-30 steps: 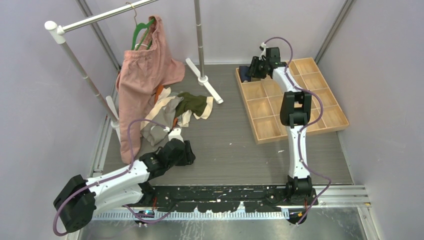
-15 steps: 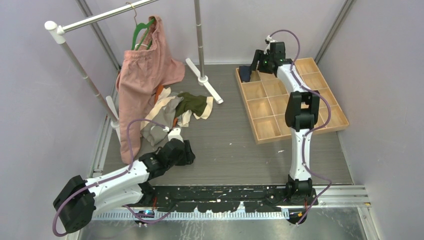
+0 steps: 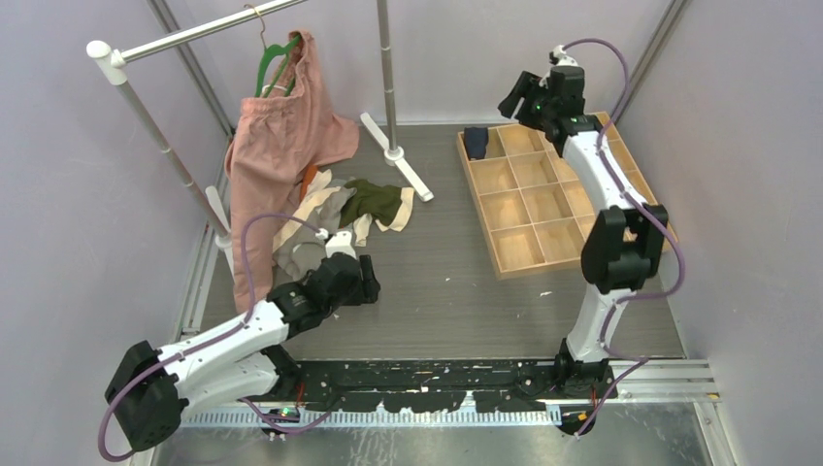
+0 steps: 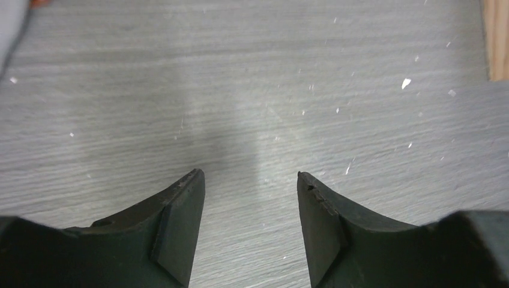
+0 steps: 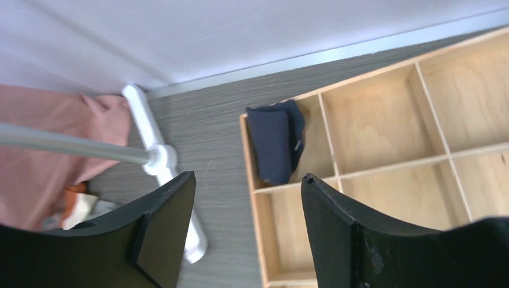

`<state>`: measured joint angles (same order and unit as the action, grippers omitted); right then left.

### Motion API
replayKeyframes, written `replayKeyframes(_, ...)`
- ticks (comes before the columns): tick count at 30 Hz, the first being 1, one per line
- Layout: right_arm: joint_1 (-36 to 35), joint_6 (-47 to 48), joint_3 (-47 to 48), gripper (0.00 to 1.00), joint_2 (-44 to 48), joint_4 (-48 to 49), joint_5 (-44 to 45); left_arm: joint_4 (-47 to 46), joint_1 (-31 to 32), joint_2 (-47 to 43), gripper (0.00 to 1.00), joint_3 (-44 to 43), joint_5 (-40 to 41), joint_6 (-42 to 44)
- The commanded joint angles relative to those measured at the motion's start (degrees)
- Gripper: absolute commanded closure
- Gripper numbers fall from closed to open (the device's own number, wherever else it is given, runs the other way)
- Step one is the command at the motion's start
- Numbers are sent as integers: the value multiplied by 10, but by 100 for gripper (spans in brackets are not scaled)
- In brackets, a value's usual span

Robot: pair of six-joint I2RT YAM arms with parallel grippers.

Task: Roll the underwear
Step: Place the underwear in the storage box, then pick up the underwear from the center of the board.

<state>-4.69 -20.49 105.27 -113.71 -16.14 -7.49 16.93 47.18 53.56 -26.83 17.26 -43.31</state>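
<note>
A rolled navy underwear [image 3: 475, 142] lies in the far-left compartment of the wooden tray [image 3: 543, 204]; the right wrist view shows it [image 5: 275, 144] below and ahead of my fingers. My right gripper [image 3: 519, 97] hangs high above the tray's back edge, open and empty [image 5: 249, 176]. More underwear lies in a loose pile [image 3: 335, 221] on the floor at left, with an olive green pair [image 3: 374, 201] on top and a grey one [image 3: 299, 254] nearer. My left gripper [image 3: 367, 282] is low beside that pile, open over bare floor [image 4: 249, 175].
A clothes rack stands at the back left, with a large pink garment [image 3: 277, 146] on a green hanger [image 3: 275, 56]. Its upright pole [image 3: 386, 68] and white foot [image 3: 398, 160] stand between the pile and the tray. Walls close in on three sides.
My right gripper opened wider and rose up and back from the tray's corner compartment, leaving the navy underwear there. My left gripper edged forward and opened slightly.
</note>
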Motion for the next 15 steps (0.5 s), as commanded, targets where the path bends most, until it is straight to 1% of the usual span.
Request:
replayKeyframes(1,0,-115,-98,29,137,86,15,37,-24,-1,39,-60,36,36)
replayKeyframes(4,-3,-194,-182,29,205,103,9,53,-51,12,35,-96,37,53)
replayKeyframes(7,-22,-233,-254,29,259,88,10,80,-85,40,31,-141,42,63)
replayKeyframes(11,-83,-211,-329,29,317,46,30,84,-112,80,28,-183,46,76)
replayKeyframes(15,-143,-187,-402,29,369,17,35,113,-125,115,23,-219,97,76)
